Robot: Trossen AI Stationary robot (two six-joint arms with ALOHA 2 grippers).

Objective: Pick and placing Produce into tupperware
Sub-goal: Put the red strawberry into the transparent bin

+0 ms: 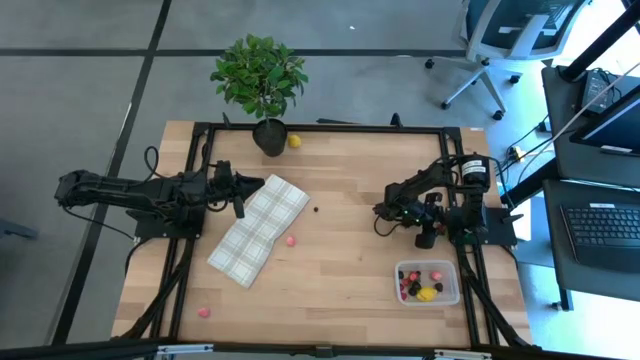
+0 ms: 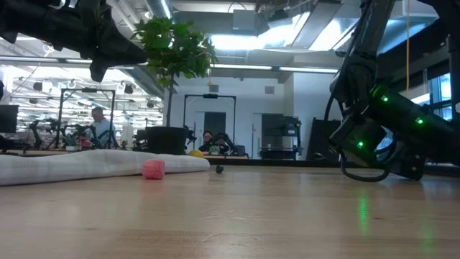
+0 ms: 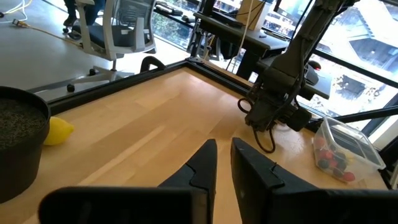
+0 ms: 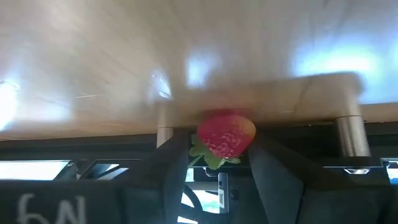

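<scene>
My right gripper hangs over the table just beyond the clear tub and is shut on a red strawberry piece. The tub stands near the table's right front corner and holds several red, dark and yellow pieces. Loose pieces lie on the wood: a pink one beside the plaid cloth, another pink one near the front left, a dark berry, and a yellow lemon by the plant pot. My left gripper waits over the cloth's far left end, empty, its fingers nearly together. My right gripper pinches the strawberry's two sides between its two fingers. The berry's green leafy end points back toward the gripper. In the wrist view the berry touches nothing but the fingers.
A green potted plant stands at the table's far edge. A black frame rail runs around the tabletop. Open wood lies between the cloth and the right arm. An office chair and desks stand beyond the table's right side.
</scene>
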